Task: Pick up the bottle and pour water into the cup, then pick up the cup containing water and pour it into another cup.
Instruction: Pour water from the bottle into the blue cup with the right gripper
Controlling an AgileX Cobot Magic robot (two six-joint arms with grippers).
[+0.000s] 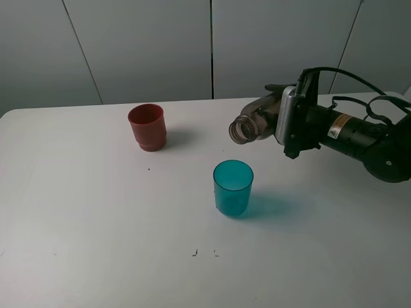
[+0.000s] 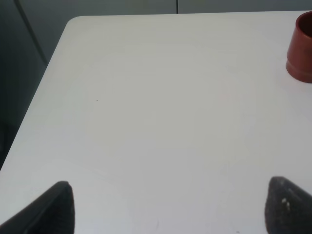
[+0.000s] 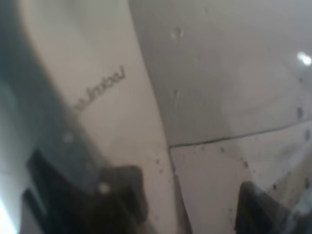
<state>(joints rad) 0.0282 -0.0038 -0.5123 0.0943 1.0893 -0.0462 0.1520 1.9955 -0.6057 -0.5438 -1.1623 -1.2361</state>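
The smoky grey-brown bottle (image 1: 253,123) lies almost on its side in the air, its open neck pointing left, with my right gripper (image 1: 289,122) shut on its body. Its mouth hangs above and a little to the right of the teal cup (image 1: 232,187), which stands upright on the table. The red-brown cup (image 1: 148,127) stands upright at the back left. In the right wrist view the bottle (image 3: 87,87) fills the picture up close between dark fingers (image 3: 117,190). My left gripper (image 2: 168,209) is open over bare table, with the red-brown cup (image 2: 301,48) far beyond it.
The white table (image 1: 77,212) has a rounded far-left corner and grey wall panels behind it. A few small dark specks mark the tabletop near the front.
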